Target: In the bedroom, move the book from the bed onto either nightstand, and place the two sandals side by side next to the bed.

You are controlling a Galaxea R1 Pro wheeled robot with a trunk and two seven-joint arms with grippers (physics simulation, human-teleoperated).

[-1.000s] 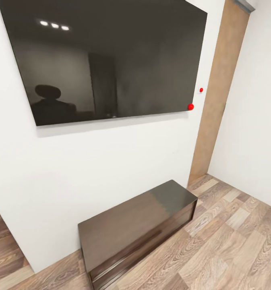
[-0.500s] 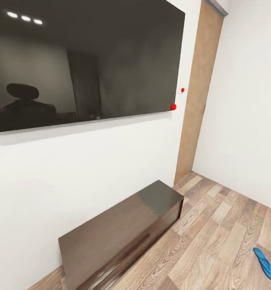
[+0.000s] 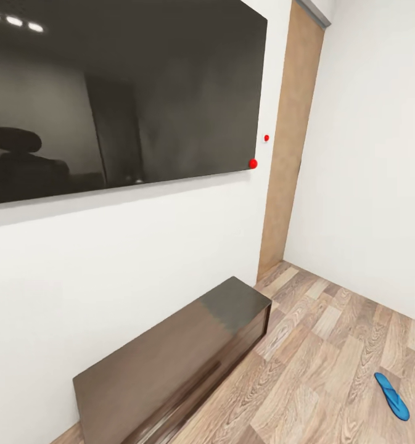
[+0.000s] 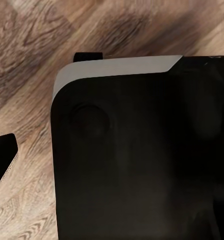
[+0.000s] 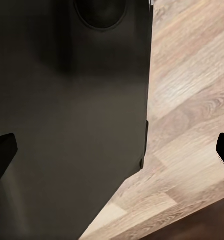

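1 blue sandal (image 3: 391,396) lies on wood floor (image 3: 330,345) (right of the dark bench (image 3: 170,357)).

One sandal (image 3: 391,396), one bench (image 3: 170,364), one screen (image 3: 115,98)

Home interior, living or bedroom corner: large black flat television screen (image 3: 118,92) hanging on a white wall (image 3: 139,259); long low dark-brown glossy wooden bench (image 3: 170,357) standing below it; wood-plank floor (image 3: 330,345) showing; bright blue flip-flop sandal (image 3: 391,396) lying there.
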